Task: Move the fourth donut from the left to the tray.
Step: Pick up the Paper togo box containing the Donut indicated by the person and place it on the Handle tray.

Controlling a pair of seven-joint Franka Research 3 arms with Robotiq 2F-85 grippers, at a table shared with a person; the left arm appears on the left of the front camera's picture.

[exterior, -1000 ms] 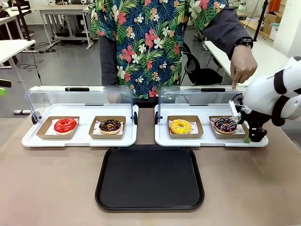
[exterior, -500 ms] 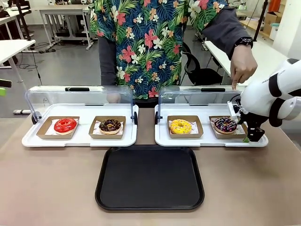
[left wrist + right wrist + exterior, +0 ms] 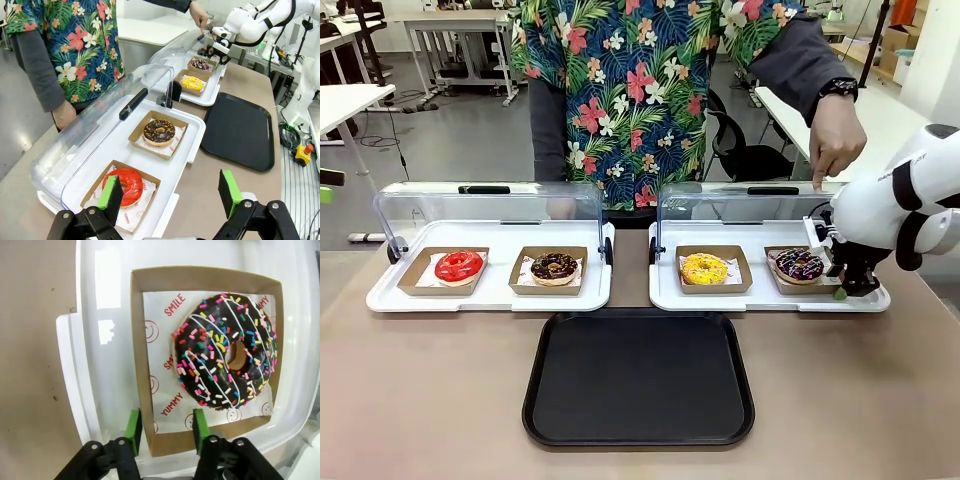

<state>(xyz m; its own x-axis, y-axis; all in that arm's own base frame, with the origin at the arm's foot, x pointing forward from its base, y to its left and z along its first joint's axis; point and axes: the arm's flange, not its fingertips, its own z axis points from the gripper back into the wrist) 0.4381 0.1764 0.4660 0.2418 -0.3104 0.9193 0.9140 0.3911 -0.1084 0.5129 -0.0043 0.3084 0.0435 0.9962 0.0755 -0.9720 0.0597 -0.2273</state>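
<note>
Right gripper (image 3: 166,432) closing astride the cardboard holder (image 3: 200,277) wall, not yet pinching. Fourth donut (image 3: 224,351) sits just ahead of it. Risk: thin wall buckles, holder tips, donut slides off short of the tray (image 3: 638,377).

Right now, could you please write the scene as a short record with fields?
target: sprinkled chocolate donut, in its cardboard holder on the right white display tray
right gripper: closing, one pad outside the holder's wall and one inside, by a corner
left gripper: open, holding nothing
black tray: on the table, in front of the display trays
person's hand: at the top of the clear lid
</note>
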